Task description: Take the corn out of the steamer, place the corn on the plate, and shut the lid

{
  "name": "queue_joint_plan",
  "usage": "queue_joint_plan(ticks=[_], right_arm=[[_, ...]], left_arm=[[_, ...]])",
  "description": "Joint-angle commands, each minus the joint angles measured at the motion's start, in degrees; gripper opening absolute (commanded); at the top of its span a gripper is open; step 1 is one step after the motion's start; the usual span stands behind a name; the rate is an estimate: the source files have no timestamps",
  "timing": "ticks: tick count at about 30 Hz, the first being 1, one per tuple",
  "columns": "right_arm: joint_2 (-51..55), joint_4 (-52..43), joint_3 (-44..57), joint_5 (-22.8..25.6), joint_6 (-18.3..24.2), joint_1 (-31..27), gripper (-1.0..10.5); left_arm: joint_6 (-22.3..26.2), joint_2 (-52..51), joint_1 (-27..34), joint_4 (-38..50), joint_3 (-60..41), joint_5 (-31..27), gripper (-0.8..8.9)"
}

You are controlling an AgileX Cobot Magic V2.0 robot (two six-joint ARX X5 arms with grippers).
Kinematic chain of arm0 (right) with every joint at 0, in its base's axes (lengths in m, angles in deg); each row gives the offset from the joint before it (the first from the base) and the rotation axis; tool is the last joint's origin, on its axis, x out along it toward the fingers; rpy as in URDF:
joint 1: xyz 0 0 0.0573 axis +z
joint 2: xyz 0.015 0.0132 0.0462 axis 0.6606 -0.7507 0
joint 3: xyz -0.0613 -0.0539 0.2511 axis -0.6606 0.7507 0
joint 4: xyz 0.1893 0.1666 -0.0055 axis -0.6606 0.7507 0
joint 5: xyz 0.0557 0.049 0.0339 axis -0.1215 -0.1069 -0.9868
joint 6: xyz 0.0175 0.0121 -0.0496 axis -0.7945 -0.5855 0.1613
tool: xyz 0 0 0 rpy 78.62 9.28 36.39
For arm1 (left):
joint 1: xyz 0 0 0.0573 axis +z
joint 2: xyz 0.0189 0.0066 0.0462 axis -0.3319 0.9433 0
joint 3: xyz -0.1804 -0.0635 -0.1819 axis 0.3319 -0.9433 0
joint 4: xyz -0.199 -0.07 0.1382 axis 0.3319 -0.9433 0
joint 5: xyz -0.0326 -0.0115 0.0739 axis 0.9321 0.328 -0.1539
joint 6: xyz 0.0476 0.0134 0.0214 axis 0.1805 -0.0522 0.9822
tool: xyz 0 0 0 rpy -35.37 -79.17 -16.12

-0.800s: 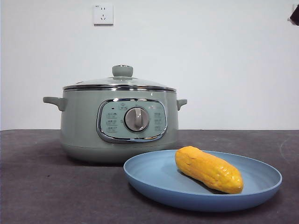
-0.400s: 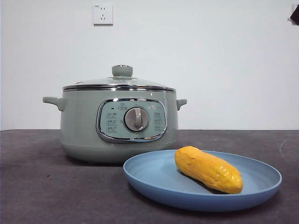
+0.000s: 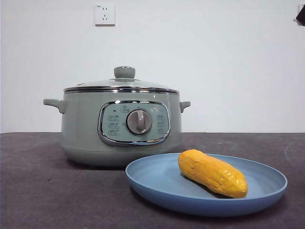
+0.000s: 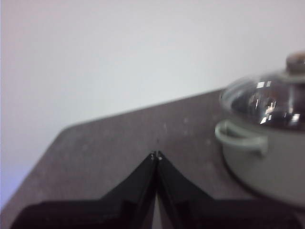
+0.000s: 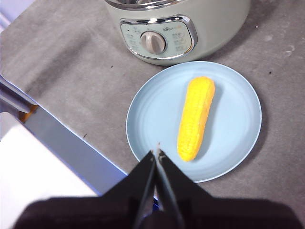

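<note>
Lying on plate (image 3: pixel 157 183), corn (image 3: pixel 212 172), steamer (image 5: pixel 228 24) lettering (perhaps branding) unreadable

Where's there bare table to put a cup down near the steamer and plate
Bare grey table lies left of the plate, in front of the steamer's left handle. More lies right of the steamer, behind the plate. It is tight where the plate's rim nears the steamer's base. The corn fills the plate's middle.

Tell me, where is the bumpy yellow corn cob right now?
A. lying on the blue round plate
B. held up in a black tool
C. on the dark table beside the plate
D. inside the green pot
A: the bumpy yellow corn cob lies on the shallow blue round plate, with nothing gripping it.
</note>
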Motion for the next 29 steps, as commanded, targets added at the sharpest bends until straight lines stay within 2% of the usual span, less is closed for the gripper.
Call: queue_joint_plan(ticks=[1, 7, 14, 29], right_arm=[[0.0, -0.3, 0.4, 0.2, 0.2, 0.1, 0.0], [0.0, -0.3, 0.4, 0.2, 0.2, 0.1, 0.0], [0.0, -0.3, 0.4, 0.2, 0.2, 0.1, 0.0], [0.0, -0.3, 0.4, 0.2, 0.2, 0.1, 0.0]], left_arm=[[-2.5, -2.3, 0.4, 0.7, -3.6, -0.2, -0.04], [-5.9, -5.9, 0.4, 0.2, -9.1, -0.3, -0.04], [-7.1, -7.8, 0.4, -8.7, -9.1, -0.2, -0.04], [-7.5, -7.8, 0.5, -8.0, -9.1, -0.1, -0.04]])
